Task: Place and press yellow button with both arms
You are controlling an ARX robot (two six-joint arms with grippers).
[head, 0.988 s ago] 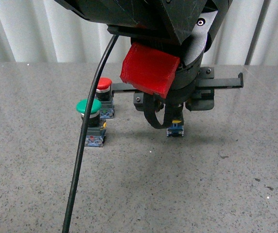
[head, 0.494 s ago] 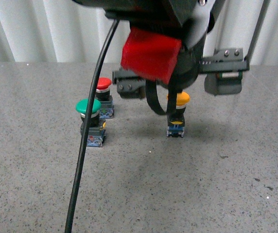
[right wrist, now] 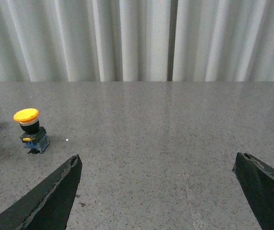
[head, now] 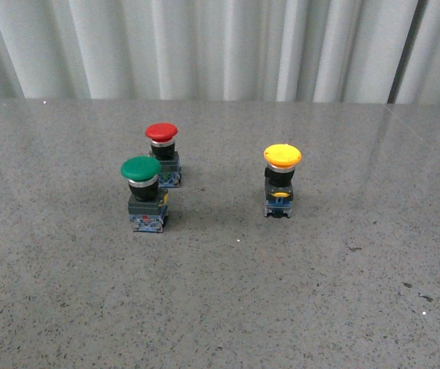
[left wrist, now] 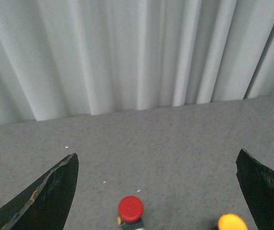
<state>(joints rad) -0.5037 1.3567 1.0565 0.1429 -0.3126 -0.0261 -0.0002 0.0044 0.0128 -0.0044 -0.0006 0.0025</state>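
The yellow button (head: 281, 181) stands upright on the grey table, right of centre, with nothing touching it. Neither arm shows in the front view. In the left wrist view my left gripper (left wrist: 157, 158) is open, well back from the buttons; the yellow cap (left wrist: 232, 223) peeks in near one black finger (left wrist: 264, 189). In the right wrist view my right gripper (right wrist: 157, 159) is open over bare table, and the yellow button (right wrist: 30, 130) stands far off beyond its finger (right wrist: 55, 196).
A green-capped button (head: 144, 192) and a red-capped button (head: 163, 152) stand close together left of the yellow one. The red cap (left wrist: 131, 209) also shows between the left fingers. A white pleated curtain (head: 220, 46) backs the speckled grey table (head: 228, 300).
The black arm with the red block that hung over the yellow button has lifted away and left the front view. The yellow button stays upright where it stood.
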